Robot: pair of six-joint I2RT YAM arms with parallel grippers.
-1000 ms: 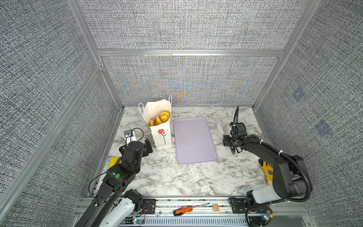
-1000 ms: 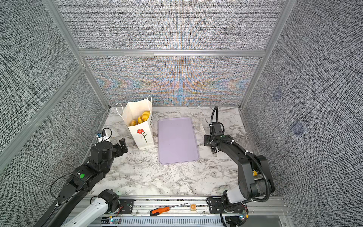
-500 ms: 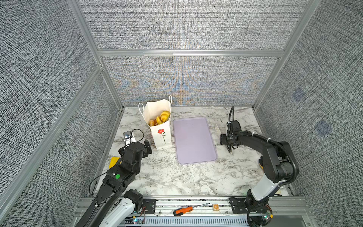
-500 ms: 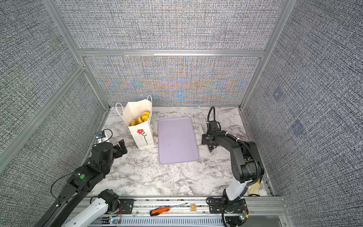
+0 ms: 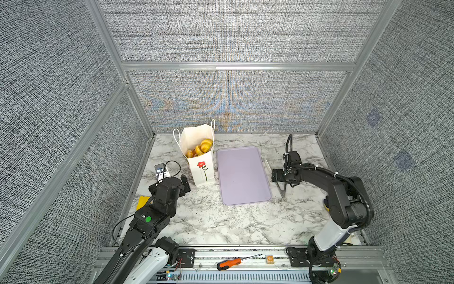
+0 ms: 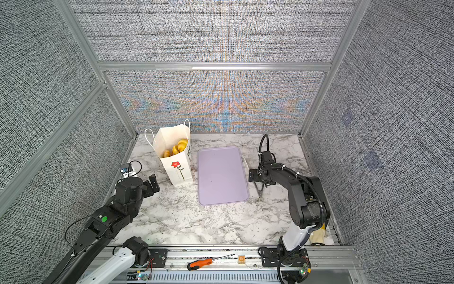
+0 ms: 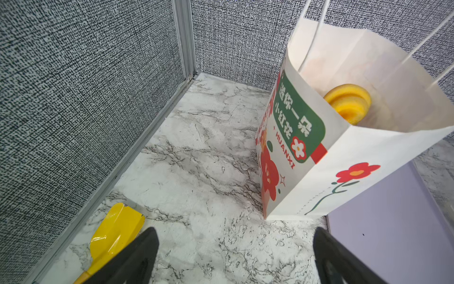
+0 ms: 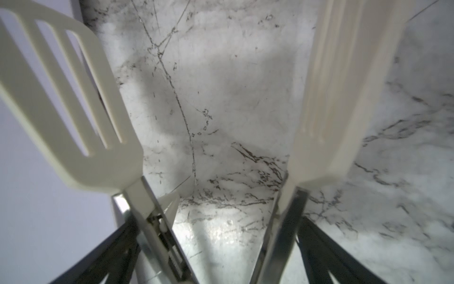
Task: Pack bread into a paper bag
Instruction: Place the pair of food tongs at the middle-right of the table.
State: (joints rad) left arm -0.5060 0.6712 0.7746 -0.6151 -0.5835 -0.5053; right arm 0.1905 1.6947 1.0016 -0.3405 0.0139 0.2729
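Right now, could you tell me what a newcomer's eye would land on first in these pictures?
Probably the flowered white paper bag standing at the back left of the marble table, with golden bread showing in its open mouth. Next to it lies the bare lilac tray, and on the tray's other side the right gripper straddles white-tipped tongs.

Grey fabric walls point(image 5: 233, 32) w/ alu frame point(image 5: 235, 66), marble tabletop point(image 5: 221, 221).

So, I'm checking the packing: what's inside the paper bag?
Inside the paper bag, glossy golden-yellow bread shows, at least three pieces. Whatever lies deeper is hidden by its walls.
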